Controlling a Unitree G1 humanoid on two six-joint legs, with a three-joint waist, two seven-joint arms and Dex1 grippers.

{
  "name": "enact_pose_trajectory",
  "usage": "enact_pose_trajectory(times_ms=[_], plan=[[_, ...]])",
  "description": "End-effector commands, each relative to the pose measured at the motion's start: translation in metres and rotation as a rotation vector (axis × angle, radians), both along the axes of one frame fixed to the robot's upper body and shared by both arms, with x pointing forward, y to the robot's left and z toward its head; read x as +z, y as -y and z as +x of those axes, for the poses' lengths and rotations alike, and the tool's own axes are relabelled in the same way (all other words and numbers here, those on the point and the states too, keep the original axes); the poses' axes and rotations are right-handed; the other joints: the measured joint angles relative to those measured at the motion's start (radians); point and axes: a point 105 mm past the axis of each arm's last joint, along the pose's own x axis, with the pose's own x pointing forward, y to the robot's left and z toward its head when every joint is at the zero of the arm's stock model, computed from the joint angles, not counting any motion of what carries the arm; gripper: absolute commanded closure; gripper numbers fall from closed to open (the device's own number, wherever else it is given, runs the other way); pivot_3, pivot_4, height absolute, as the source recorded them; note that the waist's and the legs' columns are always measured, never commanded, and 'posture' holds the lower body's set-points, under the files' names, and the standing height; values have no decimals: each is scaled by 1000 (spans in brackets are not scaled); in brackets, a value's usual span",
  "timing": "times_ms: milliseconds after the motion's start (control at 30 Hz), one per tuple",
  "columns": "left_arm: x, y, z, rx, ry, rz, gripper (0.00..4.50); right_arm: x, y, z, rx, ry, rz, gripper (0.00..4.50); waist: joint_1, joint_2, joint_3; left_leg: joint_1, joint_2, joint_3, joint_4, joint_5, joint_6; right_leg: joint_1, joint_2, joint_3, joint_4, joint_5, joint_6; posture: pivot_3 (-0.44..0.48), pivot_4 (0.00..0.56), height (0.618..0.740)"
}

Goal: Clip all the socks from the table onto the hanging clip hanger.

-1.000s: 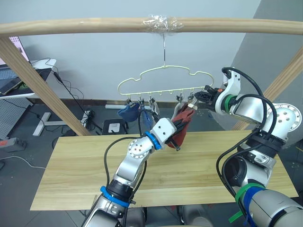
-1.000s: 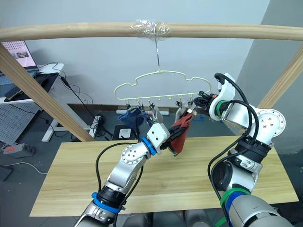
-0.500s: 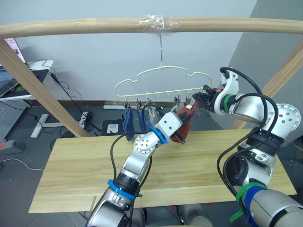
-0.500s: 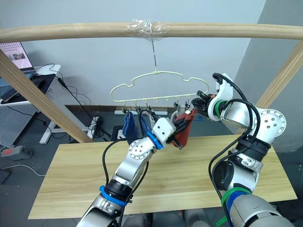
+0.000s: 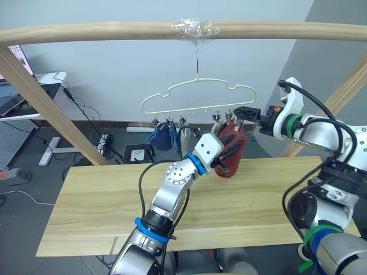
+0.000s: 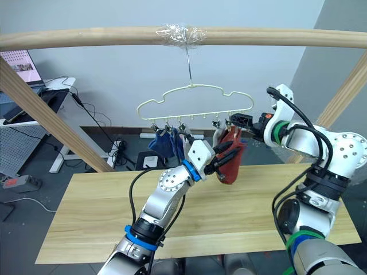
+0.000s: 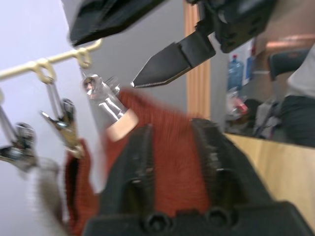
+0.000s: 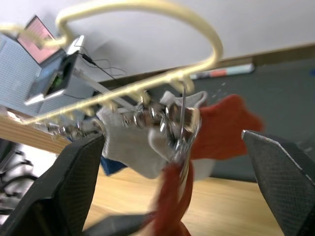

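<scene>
Grey wall behind, bare desk (image 5: 103, 206) below. Left hand (image 5: 225, 156) grips a rust-red sock (image 5: 234, 150) at the clip hanger (image 5: 198, 102); right hand (image 5: 243, 111), fingers apart, hovers beside the end clip. Soft, light, floppy knit: best pinched near the cuff.

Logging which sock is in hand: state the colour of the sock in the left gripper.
Rust-red. The sock sits between the left gripper fingers; the left wrist view shows it best.
</scene>
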Motion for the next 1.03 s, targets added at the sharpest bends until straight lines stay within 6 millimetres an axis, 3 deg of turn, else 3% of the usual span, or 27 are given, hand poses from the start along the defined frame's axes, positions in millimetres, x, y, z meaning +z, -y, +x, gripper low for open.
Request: enact_pose_trajectory(times_ms=[33,133,233,333,433,667,833,1033], plan=[[-7,-9,-2,1,-103,-52,1779,8,0,-10,-11,125,-46,0,-3,0,0,0,0,0,0,0,0,0,0,0,0,0,0,-162,135,740],[-33,-29,-2,40,-187,-19,862,-12,2,-17,-55,164,-151,0,-6,1,0,1,1,1,0,0,0,0,2,1,0,0,0,-158,133,740],[-62,-63,-7,102,-259,42,15,-54,5,-24,-90,165,-267,0,-5,1,-1,2,2,0,0,0,0,1,3,1,0,-3,5,-149,123,740],[-77,-95,-11,196,-287,90,15,-95,15,-31,-130,167,-384,0,-3,2,-1,3,3,1,0,0,0,1,3,1,0,-3,5,-125,114,740],[-89,-141,-12,375,-308,150,15,-134,27,-41,-154,223,-530,0,7,2,-2,3,2,1,1,0,0,1,2,2,0,-3,5,-96,101,740],[-123,-240,-29,781,-365,331,15,-166,42,-56,-213,296,-587,0,29,2,-20,13,3,2,0,0,-1,9,2,3,0,-3,6,-47,60,740],[-144,-279,-52,930,-409,365,15,-198,62,-64,-256,239,-594,0,51,-2,-54,14,2,2,-1,0,-1,10,1,3,-3,-3,5,-30,14,740],[-156,-275,-52,960,-428,306,15,-209,80,-56,-301,227,-603,0,71,-2,-80,22,1,3,1,0,-1,19,-1,2,-3,-4,2,-28,0,740]])
